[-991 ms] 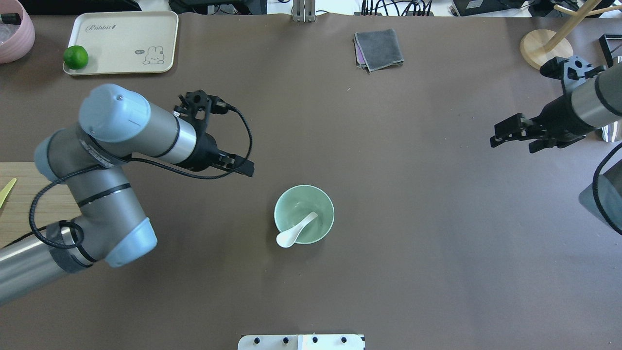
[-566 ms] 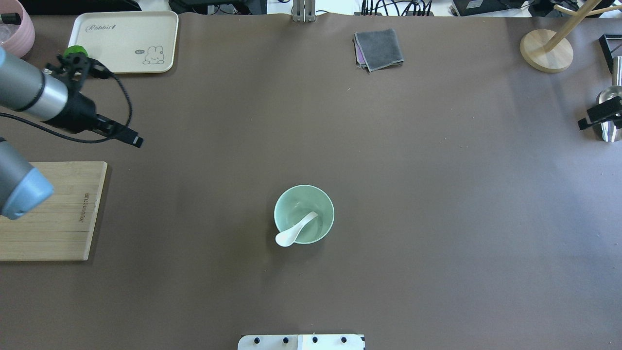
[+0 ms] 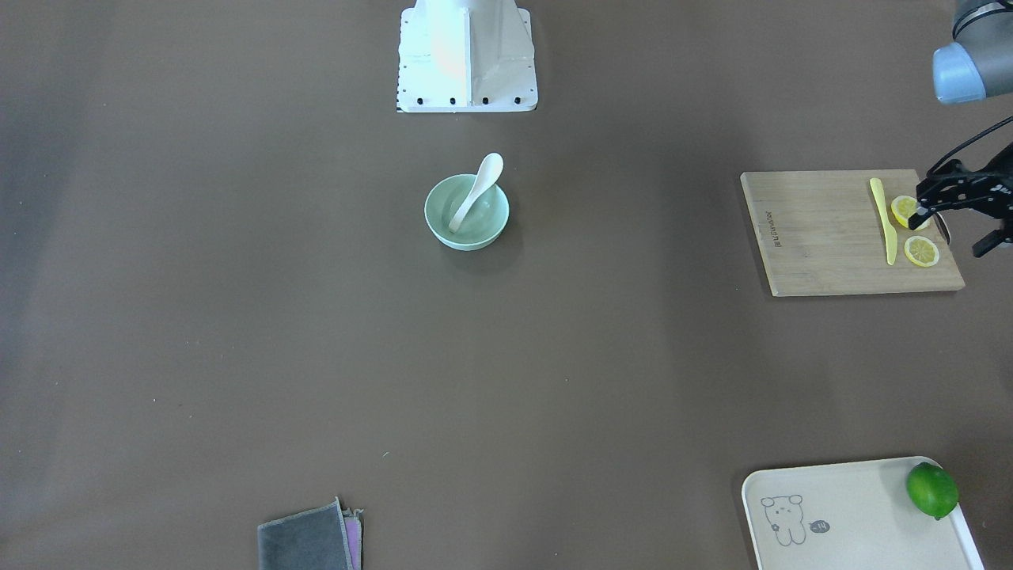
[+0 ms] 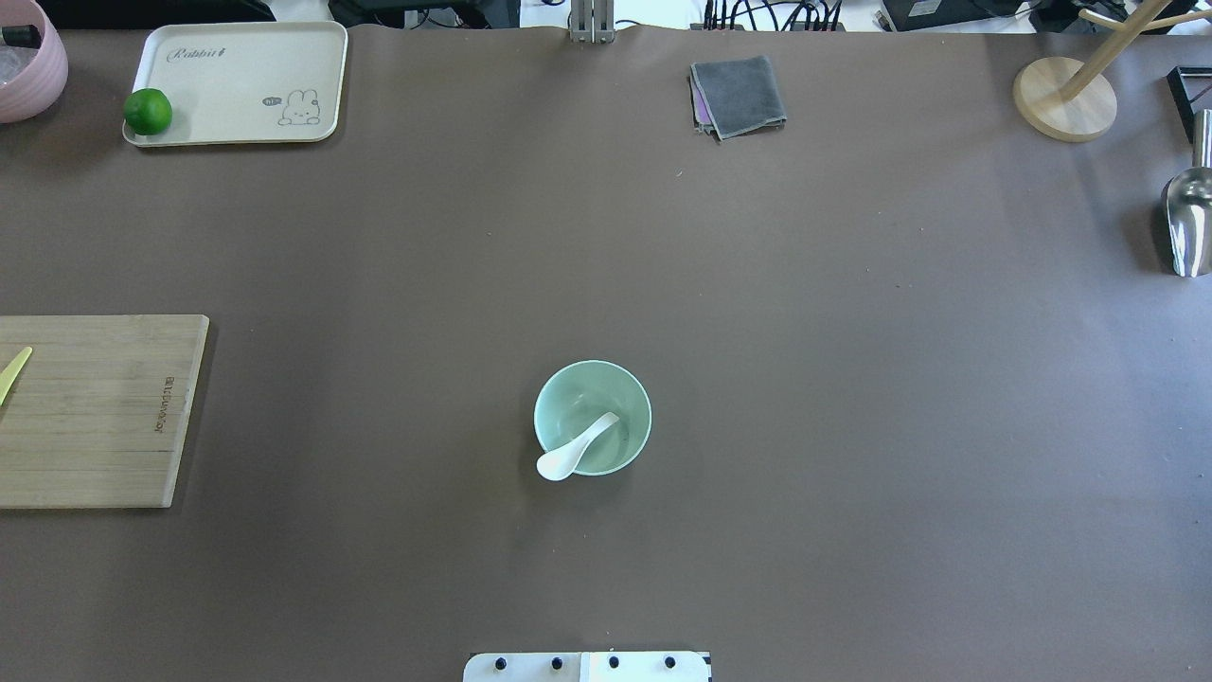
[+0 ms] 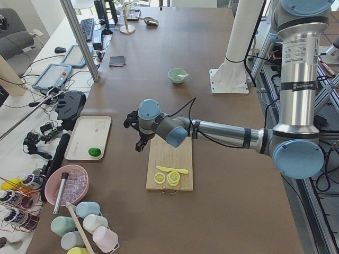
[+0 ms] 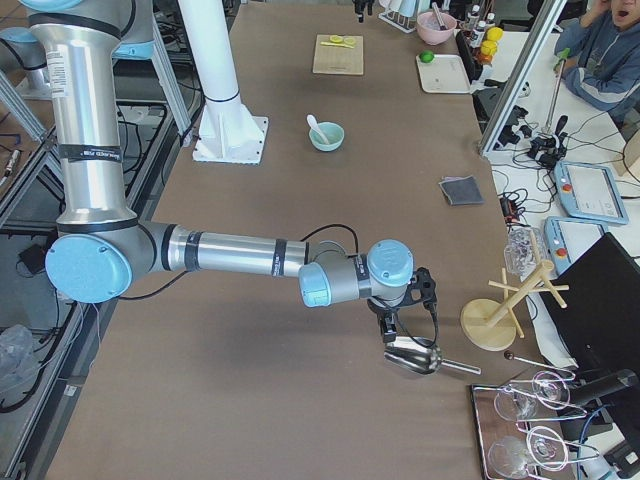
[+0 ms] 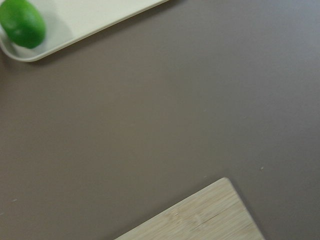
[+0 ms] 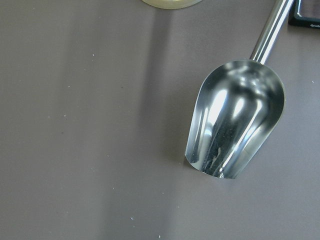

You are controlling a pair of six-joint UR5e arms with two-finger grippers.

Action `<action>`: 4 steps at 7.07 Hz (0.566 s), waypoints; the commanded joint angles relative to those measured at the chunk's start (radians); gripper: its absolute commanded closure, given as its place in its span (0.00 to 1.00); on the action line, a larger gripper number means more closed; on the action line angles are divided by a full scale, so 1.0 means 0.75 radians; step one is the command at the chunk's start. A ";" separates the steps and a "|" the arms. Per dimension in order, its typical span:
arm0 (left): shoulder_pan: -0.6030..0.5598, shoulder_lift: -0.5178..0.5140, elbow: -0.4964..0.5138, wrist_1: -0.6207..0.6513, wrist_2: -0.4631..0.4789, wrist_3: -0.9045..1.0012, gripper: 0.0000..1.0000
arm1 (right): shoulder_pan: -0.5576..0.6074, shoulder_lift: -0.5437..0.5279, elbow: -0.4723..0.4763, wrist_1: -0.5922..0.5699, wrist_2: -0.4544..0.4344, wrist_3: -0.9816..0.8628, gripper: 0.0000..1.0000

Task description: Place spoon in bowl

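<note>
The pale mint-green bowl (image 4: 606,388) stands on the brown table a little in front of the robot base; it also shows in the front view (image 3: 467,229). The white spoon (image 4: 576,448) leans in it, handle end down inside, scoop over the near rim (image 3: 477,190). Nothing holds it. My left gripper (image 3: 952,227) hovers open and empty over the cutting board, far from the bowl; it also shows in the left side view (image 5: 135,133). My right gripper (image 6: 395,330) hangs over a metal scoop at the table's right end; I cannot tell whether it is open.
A wooden cutting board (image 3: 823,237) holds a yellow knife (image 3: 884,222) and lemon slices (image 3: 921,251). A cream tray (image 4: 237,76) carries a lime (image 4: 148,111). A grey cloth (image 4: 739,95), a wooden stand base (image 4: 1064,95) and the metal scoop (image 4: 1185,223) lie at the far and right edges.
Both arms have drawn back out of the overhead view, the left one to the left, the right one to the right. The bowl and spoon have not moved.
</note>
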 commanded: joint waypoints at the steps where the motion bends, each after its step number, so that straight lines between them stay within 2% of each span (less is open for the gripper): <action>1: -0.173 0.102 0.005 0.001 0.009 0.151 0.02 | 0.040 -0.017 -0.033 0.000 0.000 -0.077 0.00; 2: -0.180 0.104 0.024 0.050 0.037 0.186 0.02 | 0.052 -0.015 -0.033 -0.002 0.002 -0.081 0.00; 3: -0.178 0.100 -0.001 0.237 0.048 0.249 0.02 | 0.052 -0.009 -0.031 -0.002 0.002 -0.081 0.00; 4: -0.196 0.104 -0.070 0.388 0.157 0.304 0.02 | 0.054 -0.008 -0.029 -0.002 0.002 -0.081 0.00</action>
